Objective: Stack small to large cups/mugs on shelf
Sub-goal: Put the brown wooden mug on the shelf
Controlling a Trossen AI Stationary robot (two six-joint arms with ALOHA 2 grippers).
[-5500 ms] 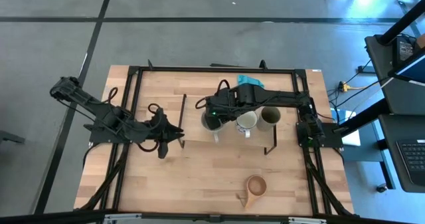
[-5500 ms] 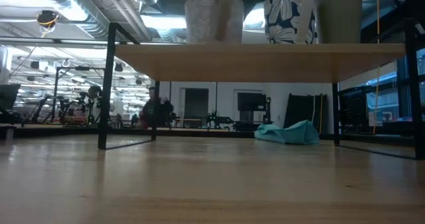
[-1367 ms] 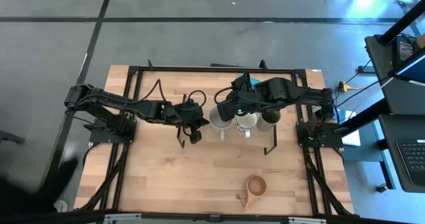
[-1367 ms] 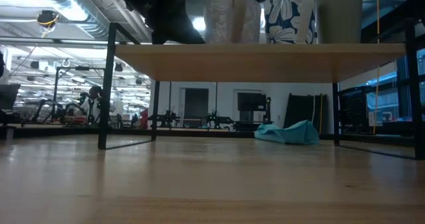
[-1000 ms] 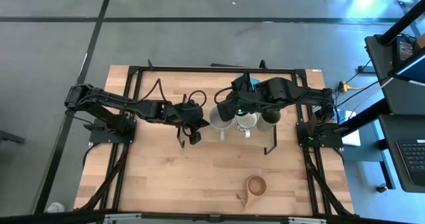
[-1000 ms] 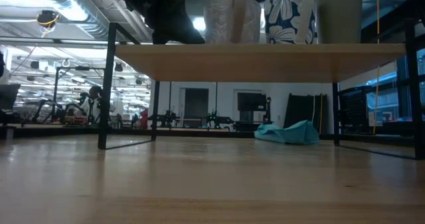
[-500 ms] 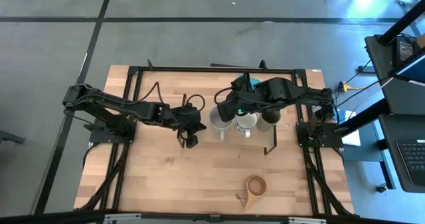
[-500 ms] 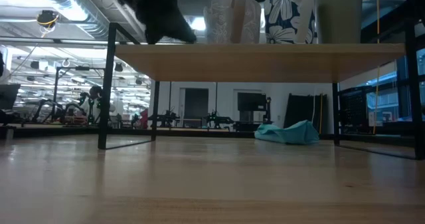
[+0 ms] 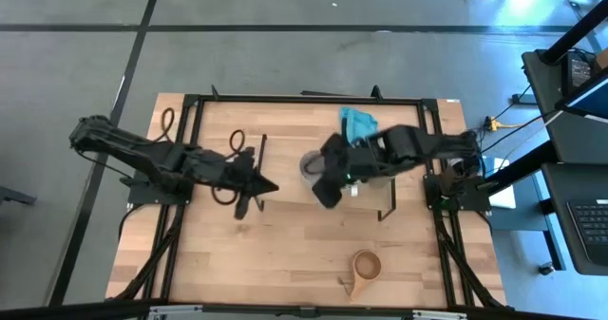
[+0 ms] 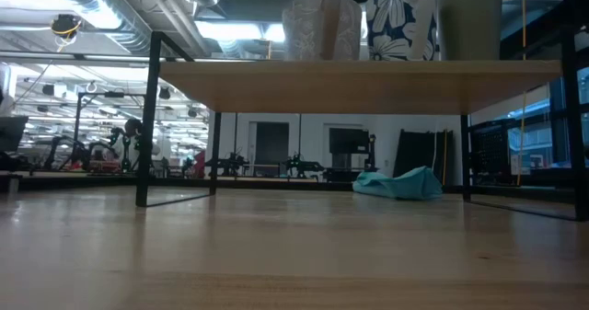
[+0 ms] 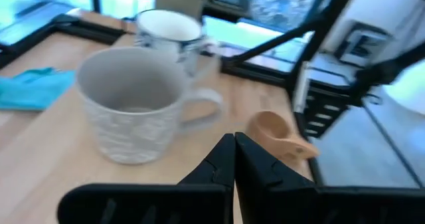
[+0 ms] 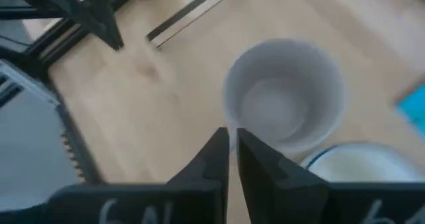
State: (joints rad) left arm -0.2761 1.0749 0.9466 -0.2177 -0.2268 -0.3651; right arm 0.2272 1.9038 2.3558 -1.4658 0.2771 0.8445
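The shelf (image 9: 285, 173) stands across the middle of the table; its board also shows in the low view (image 10: 359, 73). On it stand the grey mug (image 9: 312, 163) (image 11: 133, 104), the white flowered mug (image 10: 400, 20) (image 11: 169, 31) and the olive cup (image 10: 469, 16). The brown wooden cup (image 9: 364, 268) rests on the tabletop near the front edge. My left gripper (image 9: 273, 185) (image 11: 234, 151) is shut, left of the grey mug. My right gripper (image 9: 323, 195) (image 12: 232, 144) is shut, just near of the grey mug (image 12: 285, 98).
A teal cloth (image 9: 359, 122) lies on the table behind the shelf and shows in the low view (image 10: 400, 183). The shelf's black wire legs (image 9: 261, 159) (image 9: 389, 201) stand at both ends. Bare tabletop (image 9: 266, 254) lies at the front left.
My left gripper has drawn back from the grey mug toward the table's left edge and has left the low view. My right gripper has swung from over the grey mug toward the near edge. The grey mug has moved closer to the flowered mug; the others on the shelf stand as before.
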